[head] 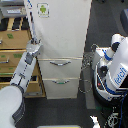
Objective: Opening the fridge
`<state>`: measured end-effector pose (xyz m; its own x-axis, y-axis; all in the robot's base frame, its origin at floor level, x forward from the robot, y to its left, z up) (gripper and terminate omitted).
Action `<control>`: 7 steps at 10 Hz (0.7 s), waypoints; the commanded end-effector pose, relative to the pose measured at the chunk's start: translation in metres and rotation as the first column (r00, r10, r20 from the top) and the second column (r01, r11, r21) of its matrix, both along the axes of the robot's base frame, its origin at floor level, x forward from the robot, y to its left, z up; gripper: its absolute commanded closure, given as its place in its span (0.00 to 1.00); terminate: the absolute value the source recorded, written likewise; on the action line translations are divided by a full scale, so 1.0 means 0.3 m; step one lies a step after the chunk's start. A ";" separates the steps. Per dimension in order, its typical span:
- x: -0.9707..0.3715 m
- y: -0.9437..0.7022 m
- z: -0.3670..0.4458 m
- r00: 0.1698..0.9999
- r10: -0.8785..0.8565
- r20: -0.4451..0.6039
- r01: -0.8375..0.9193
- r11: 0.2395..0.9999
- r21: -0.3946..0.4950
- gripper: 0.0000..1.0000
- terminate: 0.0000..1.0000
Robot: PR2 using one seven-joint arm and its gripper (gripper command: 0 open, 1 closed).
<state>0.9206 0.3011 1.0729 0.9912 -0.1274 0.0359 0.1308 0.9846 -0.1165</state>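
We see the tall white fridge standing in the middle of the exterior view, its large upper door taking up most of its height. There is no bench in the frame, so we place things by the view's own sides. Below the big door sit two lower drawers, each with a curved silver handle. The fridge looks closed, with no gap visible at the door.

At the exterior view's right stands a white-and-blue rounded robot body; blue lettering runs along its side, and it reads "fetch". At the exterior view's left, partly behind the arm, is a tan wooden drawer cabinet.

A white robot arm rises from the lower left corner, and its gripper is at the left edge of the upper door, about level with the door's lower part. We cannot tell whether its jaws are spread or clenched.

Near the top of the door is a small sticker with a green figure; we can read no writing on it.
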 end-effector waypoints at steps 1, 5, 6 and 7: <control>0.132 -0.296 -0.241 0.997 -0.072 -0.030 0.070 0.997 -0.045 1.00 0.00; 0.113 -0.217 -0.273 0.997 -0.061 -0.039 0.059 0.998 -0.034 1.00 0.00; 0.106 -0.199 -0.269 0.997 -0.062 -0.036 0.061 0.998 -0.032 1.00 0.00; 0.056 -0.198 -0.242 0.996 -0.086 -0.022 0.085 0.996 -0.036 1.00 0.00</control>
<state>0.9360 0.2893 1.0430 0.9913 -0.1316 0.0031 0.1305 0.9786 -0.1589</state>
